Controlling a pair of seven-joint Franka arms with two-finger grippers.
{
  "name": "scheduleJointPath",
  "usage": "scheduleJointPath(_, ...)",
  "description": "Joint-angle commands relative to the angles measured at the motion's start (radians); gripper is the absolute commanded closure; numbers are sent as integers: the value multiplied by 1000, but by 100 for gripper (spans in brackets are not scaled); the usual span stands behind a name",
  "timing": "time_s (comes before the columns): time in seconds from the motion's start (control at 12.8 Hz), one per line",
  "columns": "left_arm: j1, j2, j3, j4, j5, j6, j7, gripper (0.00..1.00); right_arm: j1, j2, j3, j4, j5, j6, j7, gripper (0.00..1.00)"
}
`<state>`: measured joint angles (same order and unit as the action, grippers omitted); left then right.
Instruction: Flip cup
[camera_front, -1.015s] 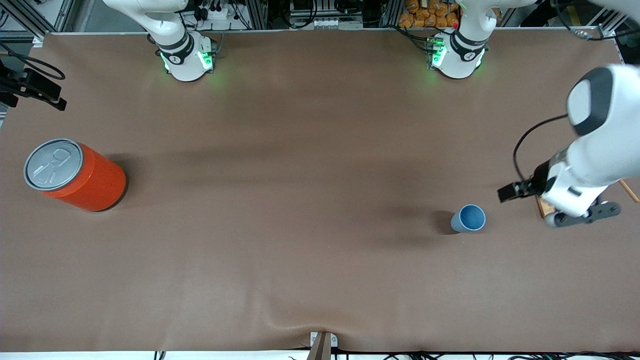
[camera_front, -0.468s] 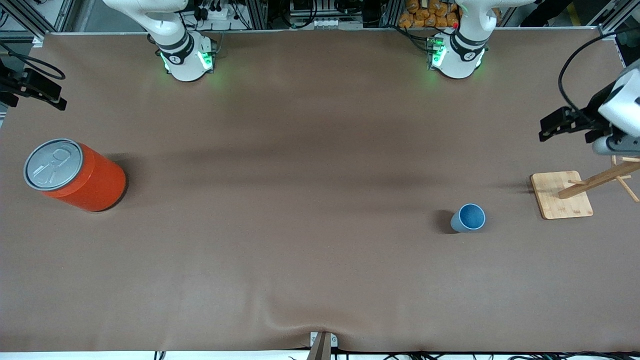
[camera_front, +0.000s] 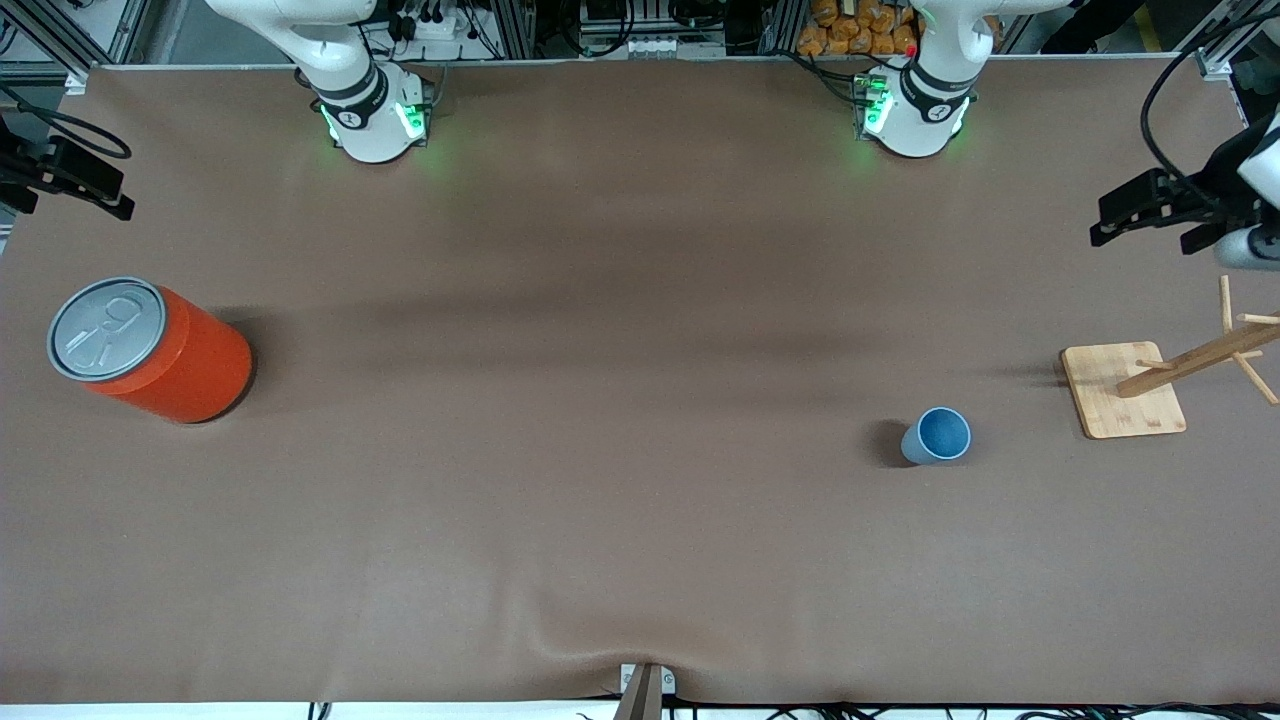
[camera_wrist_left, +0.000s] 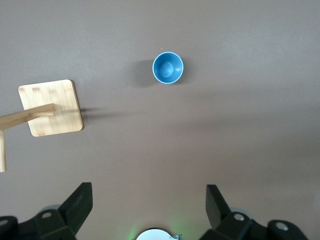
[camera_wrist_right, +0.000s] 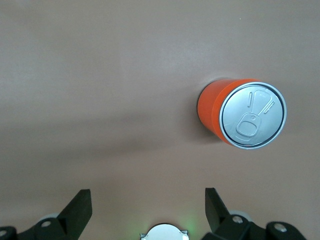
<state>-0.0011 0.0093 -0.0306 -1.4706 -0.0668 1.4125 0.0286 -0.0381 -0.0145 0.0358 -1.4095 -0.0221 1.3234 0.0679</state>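
Observation:
The cup is small and light blue with a darker blue inside. It stands upright on the brown table, mouth up, toward the left arm's end. It also shows in the left wrist view. My left gripper is open and empty, high above the table and well apart from the cup. Its hand shows at the edge of the front view. My right gripper is open and empty, high above the table, apart from the orange can. It shows at the left edge of the front view.
A large orange can with a grey pull-tab lid stands at the right arm's end, also seen in the right wrist view. A wooden peg stand on a square base stands beside the cup, toward the left arm's end.
My left arm has risen and drawn back from over the wooden stand toward the table's edge, uncovering the stand. The cup and the can have not moved.

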Motion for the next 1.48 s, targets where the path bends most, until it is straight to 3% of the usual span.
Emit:
scheduleJointPath(0.0, -5, -18, 2, 9, -13, -36, 16, 0, -11, -22, 7, -19, 11, -1, -10, 0)
scheduleJointPath(0.23, -14, -20, -41, 9, 4, -36, -19, 0, -13, -22, 6, -19, 11, -1, -10, 0)
scheduleJointPath(0.55, -11, -23, -101, 4, 165, -26, -36, 0, -14, -22, 6, -19, 11, -3, -10, 0)
scheduleJointPath(1.4, 18, -28, -81, 9, 84, -35, -29, 0, -11, -21, 7, -17, 11, 2, -10, 0)
